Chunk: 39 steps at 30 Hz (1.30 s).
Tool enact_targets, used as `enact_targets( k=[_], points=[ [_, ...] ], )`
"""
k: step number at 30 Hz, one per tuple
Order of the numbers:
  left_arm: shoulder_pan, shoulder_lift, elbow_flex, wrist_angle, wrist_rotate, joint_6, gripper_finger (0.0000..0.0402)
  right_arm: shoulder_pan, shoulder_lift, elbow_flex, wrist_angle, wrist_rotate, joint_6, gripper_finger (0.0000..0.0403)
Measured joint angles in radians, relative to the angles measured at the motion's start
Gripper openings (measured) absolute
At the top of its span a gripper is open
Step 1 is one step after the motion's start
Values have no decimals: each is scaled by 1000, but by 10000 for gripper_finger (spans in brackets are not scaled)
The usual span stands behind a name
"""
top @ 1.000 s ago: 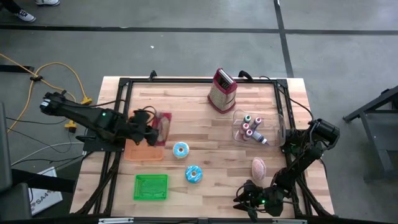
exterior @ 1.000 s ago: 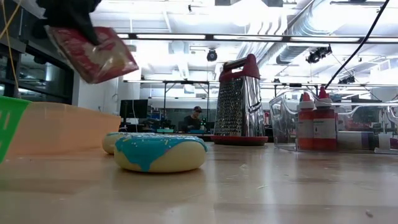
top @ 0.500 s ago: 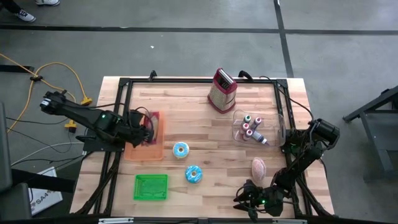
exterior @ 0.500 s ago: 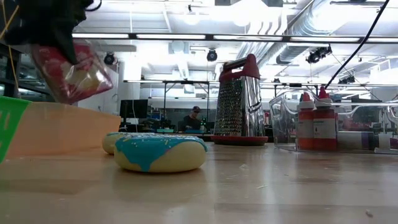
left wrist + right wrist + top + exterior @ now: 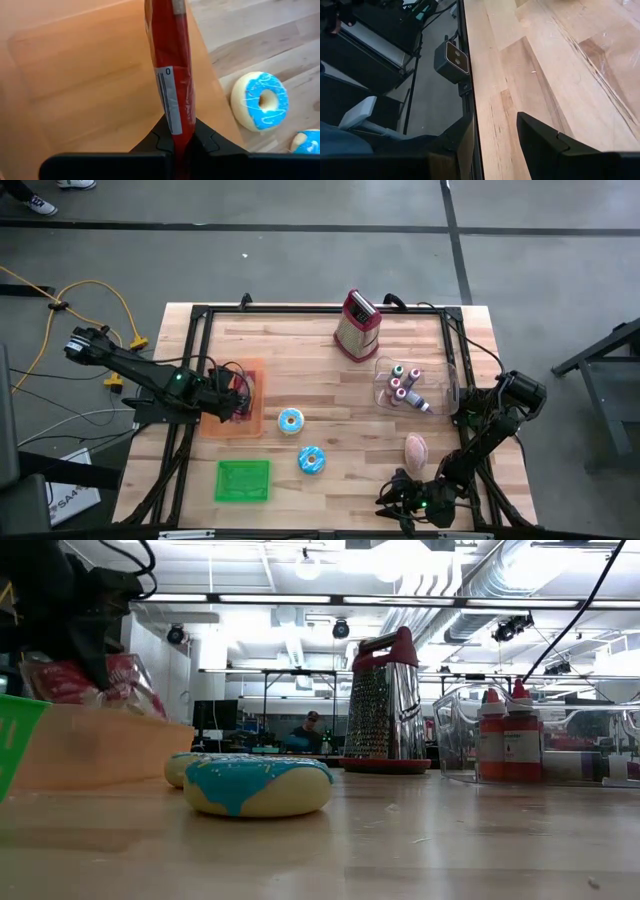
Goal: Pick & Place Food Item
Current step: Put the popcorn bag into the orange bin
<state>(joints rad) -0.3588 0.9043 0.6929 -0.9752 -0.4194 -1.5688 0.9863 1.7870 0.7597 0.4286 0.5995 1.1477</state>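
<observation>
My left gripper [image 5: 232, 391] is shut on a red food packet [image 5: 169, 60] with a white label. It holds the packet over the orange bin [image 5: 228, 423] at the table's left. In the low view the packet [image 5: 88, 681] shows just above the bin's wall [image 5: 100, 745], with its lower part behind that wall. My right gripper [image 5: 495, 142] stands open at the table's near right corner [image 5: 402, 502], with nothing between its fingers. My left gripper pinches the packet's near end [image 5: 176, 131] between its two fingers. The fingers come slanting down from the table's left side. The packet stands on edge and reaches away from the fingers over the bin's floor [image 5: 90, 85]. Whether it touches the floor I cannot tell.
Two blue-iced donuts [image 5: 291, 420] [image 5: 311, 460] lie right of the bin. A green basket [image 5: 243, 480] sits near the front edge. A red-topped grater [image 5: 357, 325] stands at the far edge, a clear box of bottles [image 5: 410, 385] at the right, and a pink item [image 5: 415, 448] in front of the box.
My left gripper has come down toward the orange bin and a little toward the table's left edge, rolling as it went. The packet, high above the bin and lying flatter a second ago, now stands on edge, low at the bin's rim.
</observation>
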Motion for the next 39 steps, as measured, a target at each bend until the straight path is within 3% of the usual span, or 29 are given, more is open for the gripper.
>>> enact_targets(
  k=[9, 22, 39],
  points=[
    [3, 0, -16, 41, 28, -3, 23, 0, 0, 0, 1, 0, 1, 139],
    [11, 0, -16, 41, 65, 18, 123, 0, 0, 0, 2, -2, 2, 139],
    [25, 0, -16, -74, 22, 22, 129, 0, 0, 0, 2, 0, 0, 138]
  ],
)
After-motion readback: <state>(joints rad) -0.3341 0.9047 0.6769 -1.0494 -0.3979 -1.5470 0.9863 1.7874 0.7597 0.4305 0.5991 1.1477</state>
